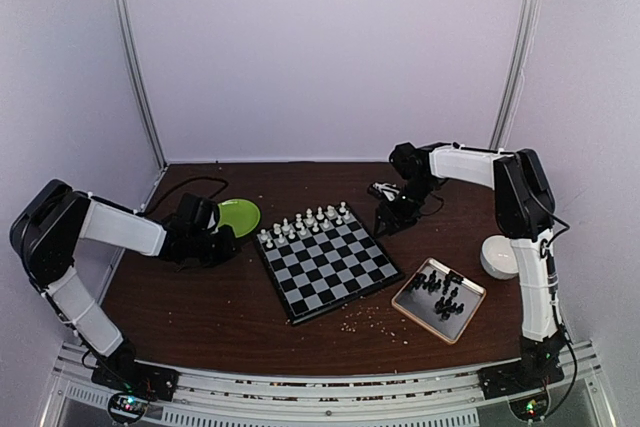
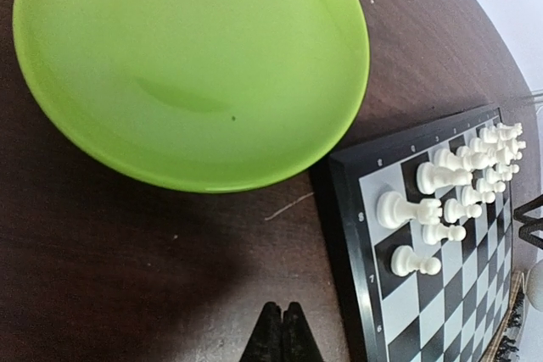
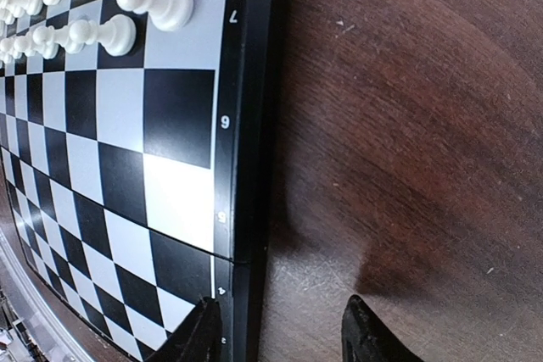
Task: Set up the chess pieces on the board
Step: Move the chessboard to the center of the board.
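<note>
While our left tool (image 2: 282, 335) sits clenched near the glossy round green plate (image 2: 187, 65), our right tool (image 3: 284, 335) gapes above the black rim of the checkered board (image 1: 330, 269); smooth white chess pieces (image 1: 305, 222) fill its far rows.

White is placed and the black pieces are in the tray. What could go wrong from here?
The right pincer hangs astride the edge of the board; a careless move could shove it and topple the white pieces. The black pieces crowd the tray, so grabbing one may knock its neighbours.
</note>
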### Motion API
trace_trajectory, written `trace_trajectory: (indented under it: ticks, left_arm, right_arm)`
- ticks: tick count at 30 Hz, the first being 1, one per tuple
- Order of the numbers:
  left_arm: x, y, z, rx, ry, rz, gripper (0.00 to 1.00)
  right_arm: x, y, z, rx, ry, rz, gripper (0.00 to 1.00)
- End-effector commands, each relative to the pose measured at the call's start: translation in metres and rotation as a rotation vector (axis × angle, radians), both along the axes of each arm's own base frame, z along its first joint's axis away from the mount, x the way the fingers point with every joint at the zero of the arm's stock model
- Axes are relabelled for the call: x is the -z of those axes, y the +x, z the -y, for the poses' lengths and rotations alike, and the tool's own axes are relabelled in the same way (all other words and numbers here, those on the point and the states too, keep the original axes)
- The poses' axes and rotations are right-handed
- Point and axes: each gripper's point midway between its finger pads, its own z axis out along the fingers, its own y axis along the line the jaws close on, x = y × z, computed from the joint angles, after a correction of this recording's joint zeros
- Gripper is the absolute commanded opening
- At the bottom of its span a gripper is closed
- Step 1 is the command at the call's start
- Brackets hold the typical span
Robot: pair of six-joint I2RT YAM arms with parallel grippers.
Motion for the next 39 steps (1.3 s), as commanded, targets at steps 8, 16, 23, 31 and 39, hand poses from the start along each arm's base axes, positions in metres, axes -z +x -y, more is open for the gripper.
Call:
trace_trajectory:
  ticks: [8,16,23,31,39]
  left_arm:
    - [-0.003,0.014,0.019,0.034,-0.075,0.026,0.00]
    - [0.005,0.014,0.025,0.051,-0.094,0.006,0.00]
    - [0.004,0.012,0.036,0.086,-0.097,0.004,0.00]
    - [0.009,0.000,0.042,0.111,-0.064,-0.018,0.00]
    - [0.016,-0.028,0.056,0.156,-0.030,-0.050,0.00]
  right_arm:
    - [0.008,-0.028,-0.018,-0.054,0.006,-0.039,0.47]
    - [0.011,-0.039,-0.028,-0.079,0.002,-0.045,0.47]
    - [0.015,-0.062,-0.033,-0.107,-0.006,-0.069,0.47]
    - [0.007,-0.087,-0.036,-0.131,0.025,-0.073,0.47]
    - [0.009,-0.115,-0.041,-0.172,0.034,-0.098,0.46]
